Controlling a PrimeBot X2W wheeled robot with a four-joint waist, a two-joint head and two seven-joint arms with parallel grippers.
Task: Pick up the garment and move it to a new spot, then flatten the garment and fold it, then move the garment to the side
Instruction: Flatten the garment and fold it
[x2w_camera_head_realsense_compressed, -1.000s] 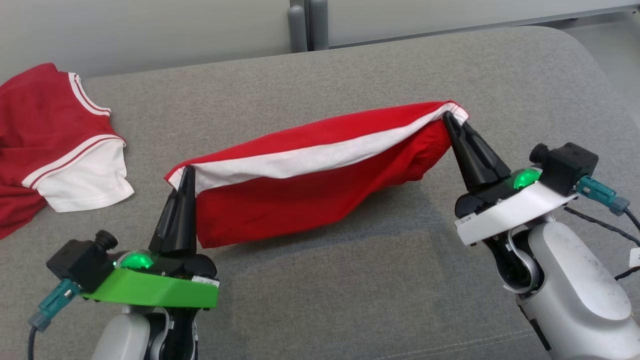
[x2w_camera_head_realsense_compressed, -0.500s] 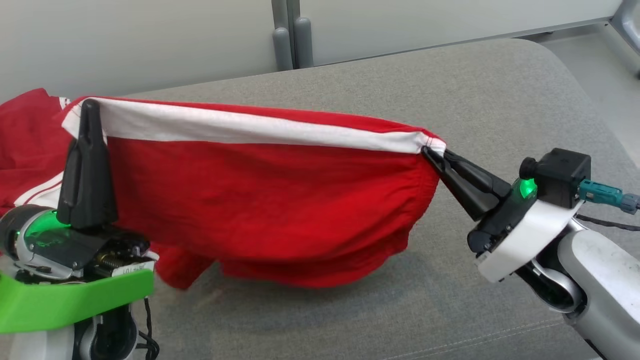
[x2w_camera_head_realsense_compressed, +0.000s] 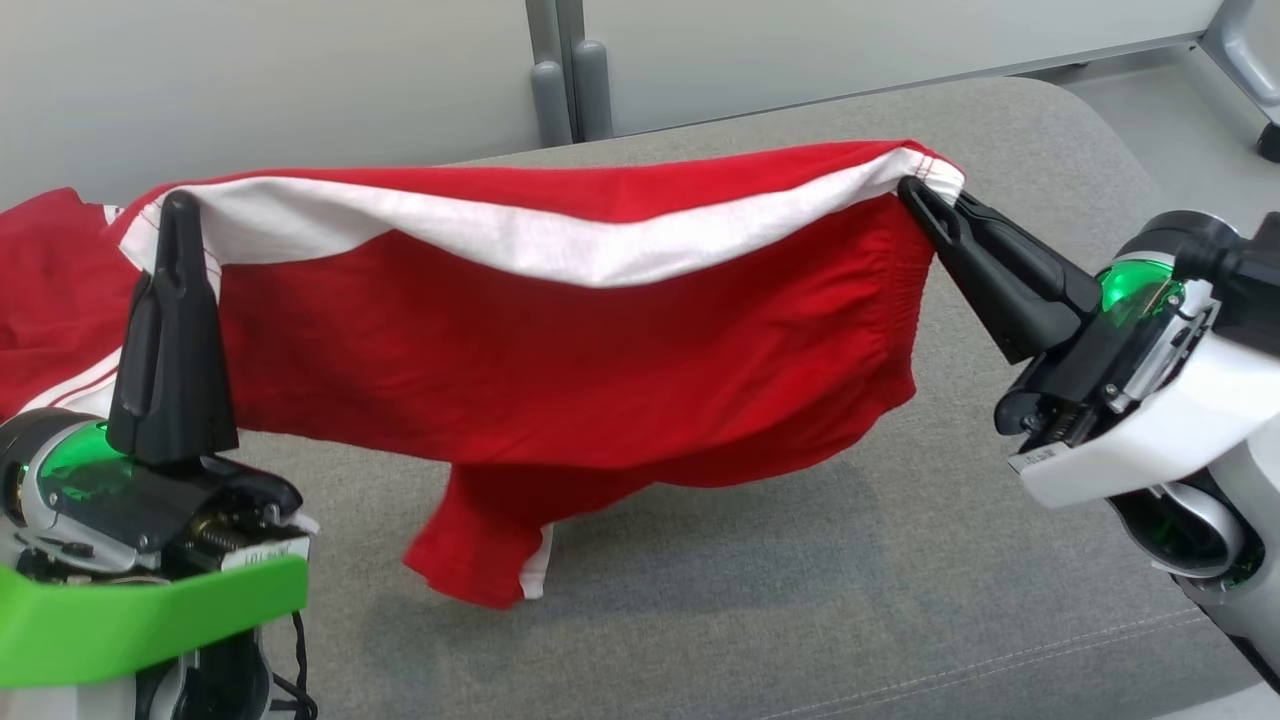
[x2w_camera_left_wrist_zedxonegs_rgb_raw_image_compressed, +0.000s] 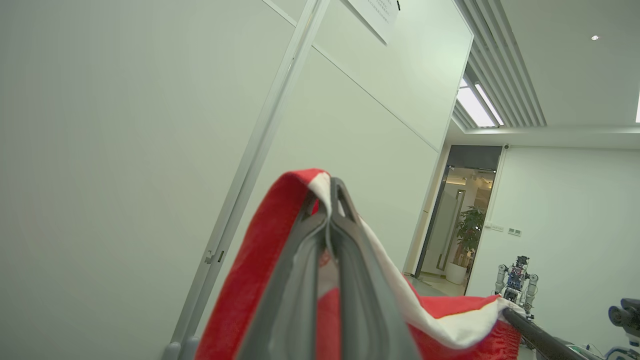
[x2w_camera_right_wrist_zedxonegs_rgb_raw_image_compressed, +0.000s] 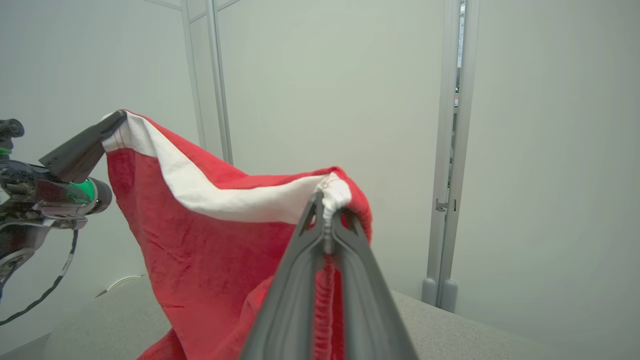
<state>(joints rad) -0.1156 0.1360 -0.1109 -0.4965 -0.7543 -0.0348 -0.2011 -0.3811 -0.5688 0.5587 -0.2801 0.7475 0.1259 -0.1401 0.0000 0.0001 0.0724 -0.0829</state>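
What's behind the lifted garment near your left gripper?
Another red garment with white trim lies on the grey cushion there. Only its left part shows; the rest is covered by the lifted garment and the left gripper.

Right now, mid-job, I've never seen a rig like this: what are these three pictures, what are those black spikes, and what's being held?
The black spikes are the robot's two grippers, each a pair of long fingers on an arm. The wide picture looks down from its head: the left gripper is at lower left, the right gripper at right. The other two pictures come from cameras on the wrists, looking along each gripper's own fingers. Both grippers are shut on the white-banded top edge of a red garment, one at each end, so it hangs stretched between them above the grey cushion. Its lowest flap droops toward the cushion; I cannot tell whether it touches. A second red and white garment lies at far left, partly behind the held one.
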